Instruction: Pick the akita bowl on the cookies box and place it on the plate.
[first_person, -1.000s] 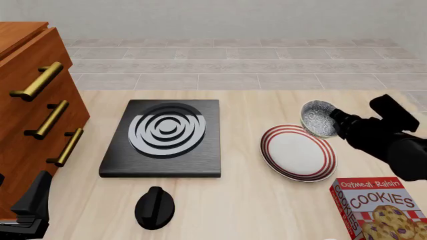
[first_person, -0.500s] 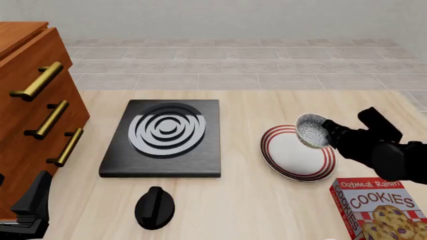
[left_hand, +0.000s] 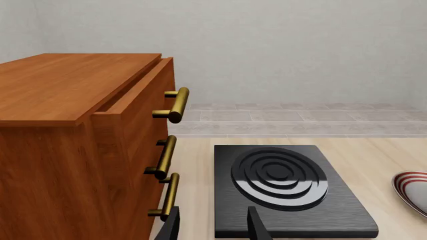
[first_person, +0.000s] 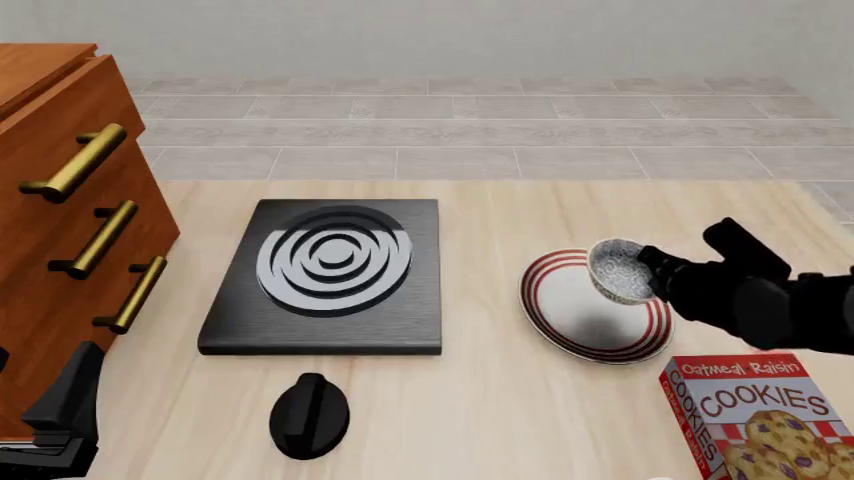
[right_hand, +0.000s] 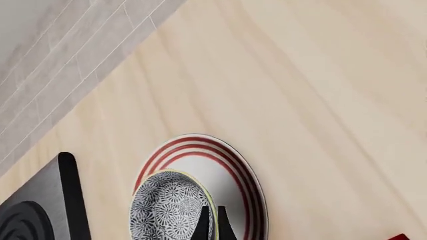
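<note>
Gripping the rim of the akita bowl, the right pincer has its two dark fingers pressed close together over the bowl's edge, as the right wrist view shows. The bowl is tilted, its speckled inside turned toward the stove side, and it sits over the upper right part of the plate; whether its base touches the plate cannot be told. In the right wrist view the bowl overlaps the plate's red-ringed rim just ahead of the fingertips. The right arm reaches in from the table's right edge. Near that arm, toward the camera from the pincer, lies the cookies box, flat on the table and apart from the plate. Farther off to the pincer's left lies the black stove with its white rings, and nearer the camera from it a black knob.

The left pincer hangs low at the near left of the table, well away from the bowl, its fingers spread apart with nothing between them. Beside it stands the wooden cabinet with brass handles, and ahead of it the stove.
</note>
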